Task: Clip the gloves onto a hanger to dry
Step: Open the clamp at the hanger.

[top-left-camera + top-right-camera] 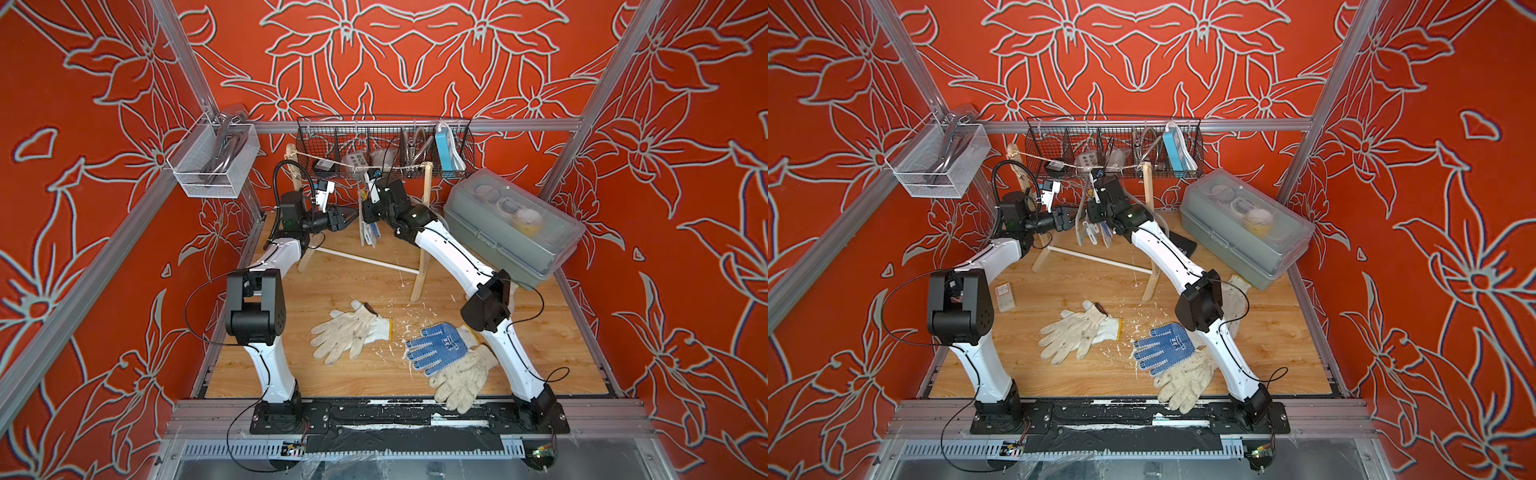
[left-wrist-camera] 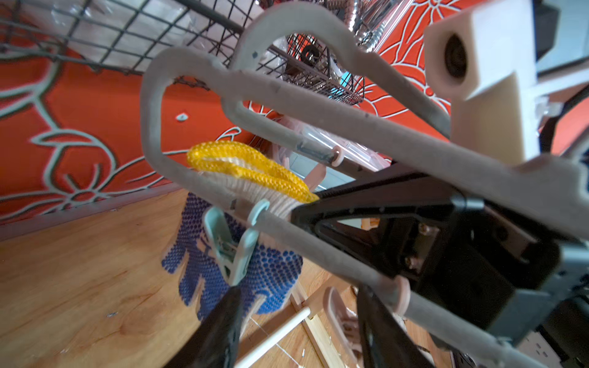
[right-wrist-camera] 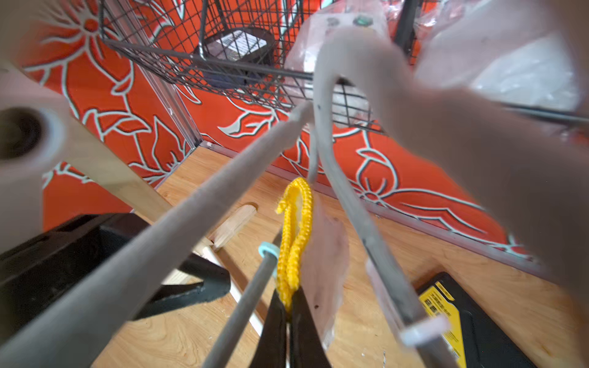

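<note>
Rear left: left gripper (image 1: 349,217), jaws apart, one finger at mint clip (image 2: 234,251) on grey hanger (image 2: 318,105). Centre: blue-dotted glove (image 2: 271,274) hanging at hanger bar behind that clip; right gripper (image 3: 288,302) clamped on its yellow cuff (image 3: 294,223). Front, on table (image 1: 291,374): plain glove (image 1: 353,332); second dotted glove (image 1: 432,347) overlapping coarse plain glove (image 1: 461,382).

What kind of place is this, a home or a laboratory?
Probably a robot test cell in a laboratory: an aluminium frame, printed floral walls and two robot arms bolted before a wooden tabletop.

Gloves (image 1: 353,334) lie on the table (image 1: 332,388) before the hanger (image 2: 350,127).
</note>
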{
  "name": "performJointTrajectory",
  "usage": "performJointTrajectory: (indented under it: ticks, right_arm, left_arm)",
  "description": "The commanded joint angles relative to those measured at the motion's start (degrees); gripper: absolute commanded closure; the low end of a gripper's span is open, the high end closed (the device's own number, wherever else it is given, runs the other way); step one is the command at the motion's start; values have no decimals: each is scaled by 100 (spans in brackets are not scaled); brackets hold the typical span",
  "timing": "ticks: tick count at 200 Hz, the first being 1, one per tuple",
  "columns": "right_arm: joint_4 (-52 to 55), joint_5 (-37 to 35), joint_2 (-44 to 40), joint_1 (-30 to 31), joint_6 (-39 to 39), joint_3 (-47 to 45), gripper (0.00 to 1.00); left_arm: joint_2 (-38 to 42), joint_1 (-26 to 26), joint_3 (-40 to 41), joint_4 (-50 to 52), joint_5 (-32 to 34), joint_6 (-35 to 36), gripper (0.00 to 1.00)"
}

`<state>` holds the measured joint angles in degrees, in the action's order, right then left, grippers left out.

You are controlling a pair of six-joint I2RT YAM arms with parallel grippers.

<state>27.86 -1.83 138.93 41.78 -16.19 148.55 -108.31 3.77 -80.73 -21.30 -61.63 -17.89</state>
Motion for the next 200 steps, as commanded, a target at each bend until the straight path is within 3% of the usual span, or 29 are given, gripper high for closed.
performJointTrajectory:
  ticks: [1,44,150,200]
  right_arm:
    - [-328,475,185,24,-76,234,100]
    - [-342,1206,283,15,-178,264,100]
    - [-708,2239,406,9,-644,292,100]
    - [-890,2617,450,29,-745,341,100]
  left_arm:
    - [364,25,89,300,-86,332,41]
    - [555,153,230,573,35,520,38]
    - [1143,501,637,1003,124,584,31]
    - [1227,722,503,1521,-173,569,31]
